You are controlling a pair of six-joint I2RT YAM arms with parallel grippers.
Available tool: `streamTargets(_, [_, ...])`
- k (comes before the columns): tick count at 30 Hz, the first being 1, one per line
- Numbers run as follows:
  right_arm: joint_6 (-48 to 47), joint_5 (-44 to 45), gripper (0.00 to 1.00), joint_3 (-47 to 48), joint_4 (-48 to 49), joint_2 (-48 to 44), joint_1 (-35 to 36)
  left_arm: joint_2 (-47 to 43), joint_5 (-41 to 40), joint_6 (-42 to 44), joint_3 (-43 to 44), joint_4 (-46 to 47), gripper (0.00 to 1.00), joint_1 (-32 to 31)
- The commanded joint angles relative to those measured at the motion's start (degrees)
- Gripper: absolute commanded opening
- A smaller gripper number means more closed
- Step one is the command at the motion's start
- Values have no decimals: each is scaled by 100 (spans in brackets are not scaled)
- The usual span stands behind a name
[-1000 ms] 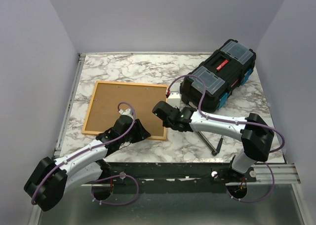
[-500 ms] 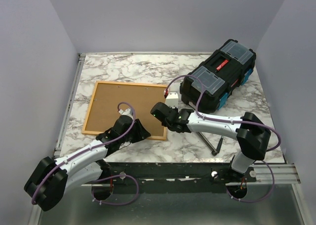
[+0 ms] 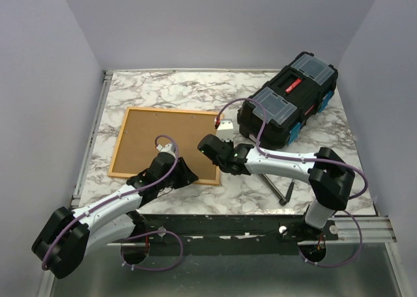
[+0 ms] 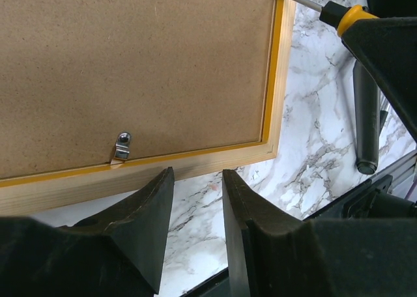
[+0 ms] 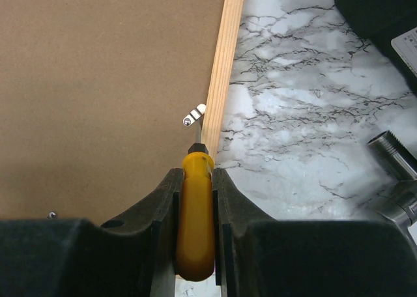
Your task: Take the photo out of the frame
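The frame lies face down on the marble table, its orange rim and light wood back up. The photo's brown backing board fills it; the sunset side is hidden. My left gripper is open and empty at the frame's near edge, its fingertips just short of the wood, near a metal clip. My right gripper is shut on a yellow-handled screwdriver. Its tip touches a metal clip at the frame's right edge.
A black toolbox stands at the back right. The small white block between it and the frame is my right wrist camera. A grey metal rod lies near the right arm, also in the left wrist view. The table's near edge is close behind my left gripper.
My right gripper has moved a little to the left and away from me with the screwdriver, up to the frame's right edge. The left arm has not moved.
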Motion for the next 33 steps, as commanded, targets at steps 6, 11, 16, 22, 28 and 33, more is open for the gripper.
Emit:
streamTargets(6, [-316, 61, 1, -130, 679, 169, -46, -62, -122, 14, -166, -92, 37, 29])
streamTargets(11, [-461, 89, 1, -120, 798, 208, -46, -62, -95, 23, -159, -72, 37, 31])
streamTargets(16, [-631, 107, 1, -61, 779, 112, -46, -104, -61, 44, -123, -95, 37, 24])
streamTargets(22, [-798, 24, 1, -66, 461, -594, -46, -304, -73, 187, 55, -358, 44, 25])
streamTargets(28, [-1085, -187, 1, -368, 151, -1653, -41, -255, 266, 747, 291, -244, 69, 26])
streamTargets(33, [-1105, 288, 1, -608, -354, -2574, -46, 74, 590, 1466, 710, -173, 73, -184])
